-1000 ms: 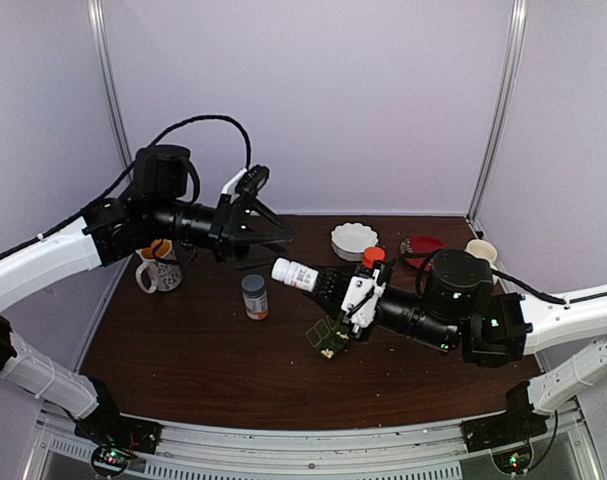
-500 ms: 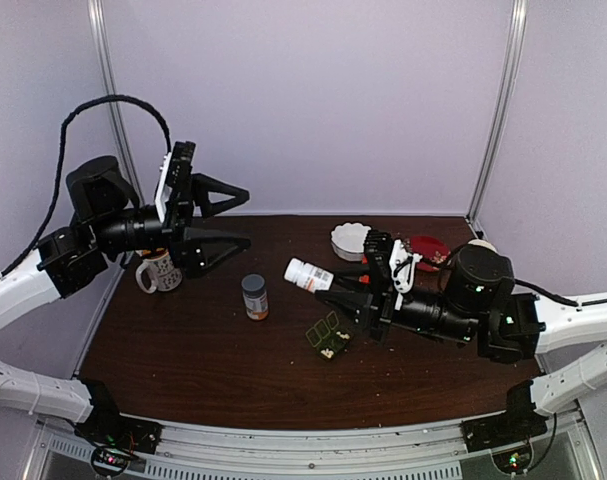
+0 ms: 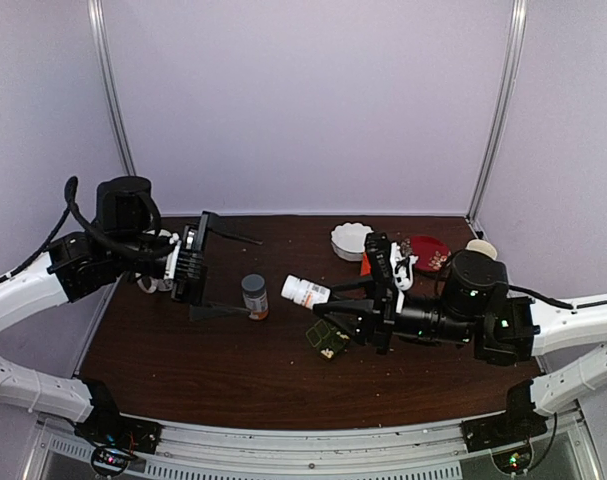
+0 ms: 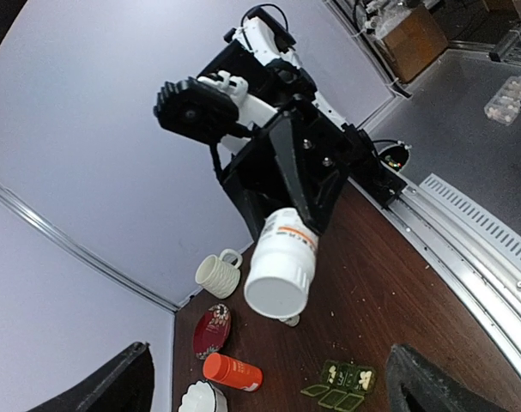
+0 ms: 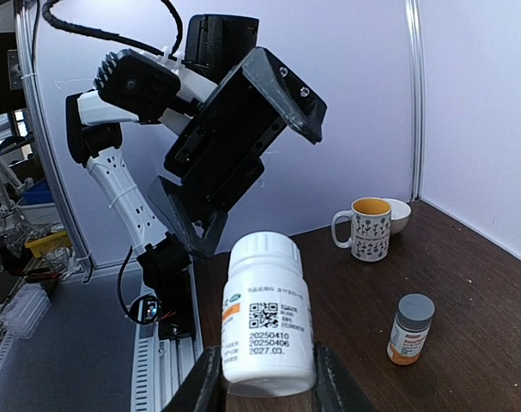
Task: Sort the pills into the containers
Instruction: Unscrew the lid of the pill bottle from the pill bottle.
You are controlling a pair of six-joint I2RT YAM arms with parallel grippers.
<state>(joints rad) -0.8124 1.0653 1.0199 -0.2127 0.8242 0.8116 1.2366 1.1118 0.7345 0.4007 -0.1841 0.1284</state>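
- Right gripper point(image 3: 331, 296) is clamped on the white bottle point(image 3: 305, 291), held level above the table point(image 3: 183, 370) — its capped end points at your left gripper point(image 3: 223, 275).
- Left gripper gapes wide and empty.
- Green pill box point(image 3: 326, 338) sits just under the bottle, lids open — pale pills point(image 4: 333, 373) inside.

Pill box point(image 3: 326, 338) mid-front, capped bottle point(image 3: 254, 296) to its left, bowl point(image 3: 353, 240) behind, dish point(image 3: 424, 250) rt of bowl

The pills point(image 4: 332, 373) in the green box point(image 4: 329, 396) are too small to count. The white bottle's point(image 5: 267, 313) base ends just above the bottom edge.
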